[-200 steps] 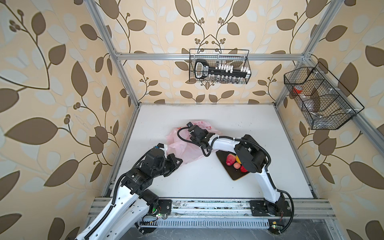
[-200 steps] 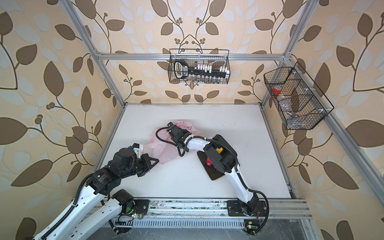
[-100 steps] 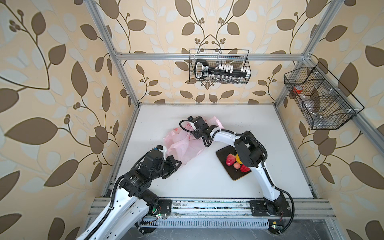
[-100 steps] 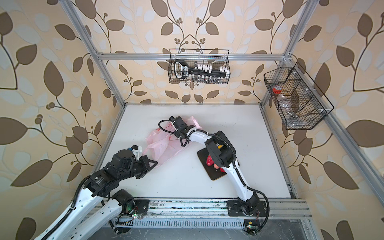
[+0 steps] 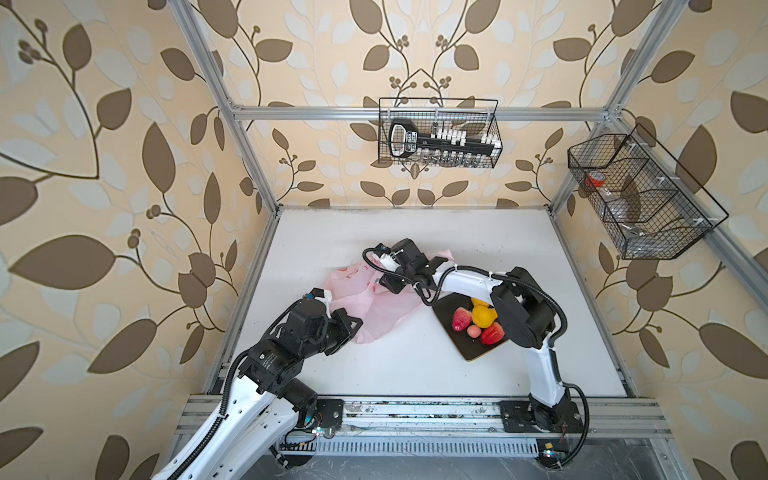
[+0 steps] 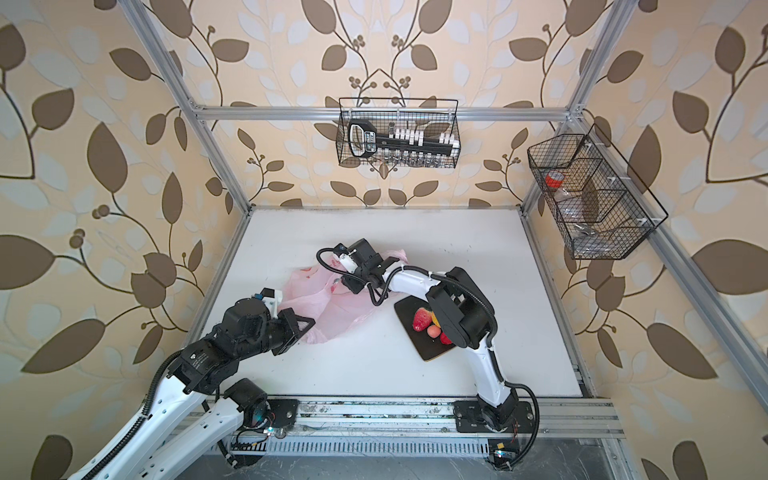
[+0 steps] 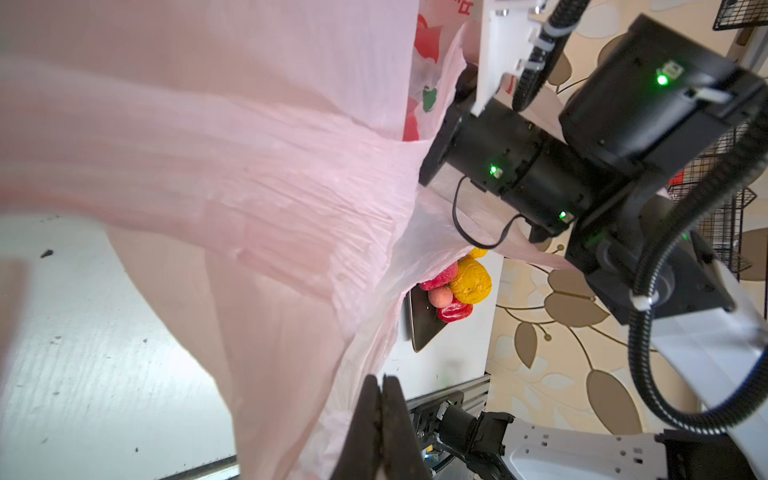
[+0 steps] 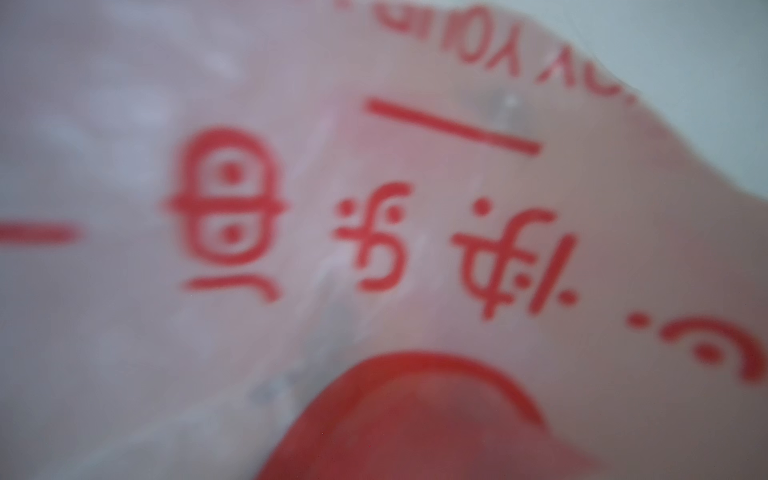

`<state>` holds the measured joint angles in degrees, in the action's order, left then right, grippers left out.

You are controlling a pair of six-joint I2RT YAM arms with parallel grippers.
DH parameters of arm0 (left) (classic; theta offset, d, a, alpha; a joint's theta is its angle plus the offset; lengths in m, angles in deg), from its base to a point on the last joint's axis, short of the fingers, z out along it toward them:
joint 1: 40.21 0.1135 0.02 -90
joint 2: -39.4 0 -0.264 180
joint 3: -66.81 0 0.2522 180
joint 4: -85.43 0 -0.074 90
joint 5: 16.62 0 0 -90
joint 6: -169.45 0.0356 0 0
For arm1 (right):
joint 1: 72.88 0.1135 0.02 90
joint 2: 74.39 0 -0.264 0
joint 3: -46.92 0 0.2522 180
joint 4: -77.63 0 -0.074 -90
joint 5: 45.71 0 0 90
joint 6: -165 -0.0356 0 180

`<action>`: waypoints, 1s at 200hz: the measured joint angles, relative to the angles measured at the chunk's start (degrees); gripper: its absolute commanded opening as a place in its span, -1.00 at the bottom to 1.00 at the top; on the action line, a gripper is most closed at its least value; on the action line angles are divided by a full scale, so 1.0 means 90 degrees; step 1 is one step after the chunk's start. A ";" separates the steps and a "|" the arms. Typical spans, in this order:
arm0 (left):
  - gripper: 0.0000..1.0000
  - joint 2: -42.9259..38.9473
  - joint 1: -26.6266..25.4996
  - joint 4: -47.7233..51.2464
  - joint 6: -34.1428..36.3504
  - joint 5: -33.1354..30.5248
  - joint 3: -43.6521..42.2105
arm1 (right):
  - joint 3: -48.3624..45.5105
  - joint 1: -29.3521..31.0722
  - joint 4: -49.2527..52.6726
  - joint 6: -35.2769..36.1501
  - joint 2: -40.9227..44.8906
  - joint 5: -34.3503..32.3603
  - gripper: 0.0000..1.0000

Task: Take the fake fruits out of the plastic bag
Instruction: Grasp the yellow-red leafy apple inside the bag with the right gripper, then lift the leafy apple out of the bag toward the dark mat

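Note:
The plastic bag [image 5: 386,311] [image 6: 345,309] is a thin pink film with red print, lying crumpled at mid-table. My left gripper [image 5: 353,323] [image 6: 305,322] [image 7: 382,399] is shut on its near-left edge, and the film [image 7: 249,166] runs taut from there. My right gripper [image 5: 384,283] [image 6: 347,284] dips into the bag's far side. Its fingers are hidden, and bag film [image 8: 124,291] fills the right wrist view. Several fake fruits sit on the dark tray [image 5: 469,349] [image 6: 428,353]: a strawberry [image 5: 460,319] [image 6: 422,319], a yellow one [image 5: 482,316] [image 7: 469,282], a pinkish round one [image 5: 473,331] [image 7: 440,297] and another strawberry [image 5: 492,332]. No fruit shows inside the bag.
The right arm's elbow [image 5: 519,307] hangs over the tray's right half. A wire basket [image 5: 438,133] hangs on the back wall and another [image 5: 640,195] on the right wall. Aluminium rails [image 5: 415,415] edge the white table.
The right arm has drawn back a little to the right, and its gripper has turned, risen a little and closed partway. The bag has spread and shifted a little. The left gripper has stayed shut at the bag's edge.

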<state>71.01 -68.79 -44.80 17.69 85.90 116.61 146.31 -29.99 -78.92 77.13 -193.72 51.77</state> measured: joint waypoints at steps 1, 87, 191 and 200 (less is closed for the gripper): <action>-1.00 0.0000 0.0000 -0.0007 -0.0007 -0.0010 0.0000 | -0.0012 0.0005 0.0000 -0.0005 0.0017 0.0015 -0.43; -1.00 0.0000 0.0000 -0.0379 -0.0418 -0.0648 -0.0017 | -0.1443 0.0444 0.0860 -0.0930 0.1868 0.0940 -0.40; -1.00 -0.0039 0.0000 -0.0631 -0.0668 -0.0937 -0.0250 | -0.2645 0.0585 0.2273 -0.2295 0.5882 0.0578 -0.37; -1.00 -0.0024 0.0000 -0.0665 -0.0668 -0.0937 -0.0284 | -0.2829 0.0585 0.2494 -0.2465 0.6130 0.0457 -0.37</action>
<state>70.79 -68.79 -50.79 11.68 77.46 114.05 120.84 -24.72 -56.47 54.95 -138.55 55.88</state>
